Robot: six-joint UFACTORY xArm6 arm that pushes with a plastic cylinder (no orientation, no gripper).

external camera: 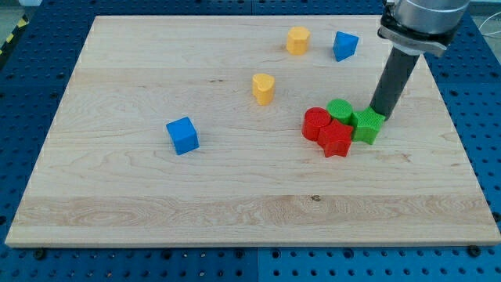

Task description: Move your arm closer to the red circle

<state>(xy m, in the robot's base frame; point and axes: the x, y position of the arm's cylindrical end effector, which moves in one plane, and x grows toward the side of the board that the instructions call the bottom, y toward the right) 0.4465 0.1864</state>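
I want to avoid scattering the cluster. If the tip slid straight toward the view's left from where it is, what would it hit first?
Probably the green block right beside my tip, or the other green block; the red circle lies beyond them. Depth is unclear from this view.

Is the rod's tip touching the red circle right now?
No. My tip is by the green blocks, on the view's right of the red circle.

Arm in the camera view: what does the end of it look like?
A grey metallic cylindrical wrist section enters at the view's top right, with a dark collar beneath it. Below that, a straight dark rod, plain and round. My tip sits beside the green blocks. No cables or markings visible.
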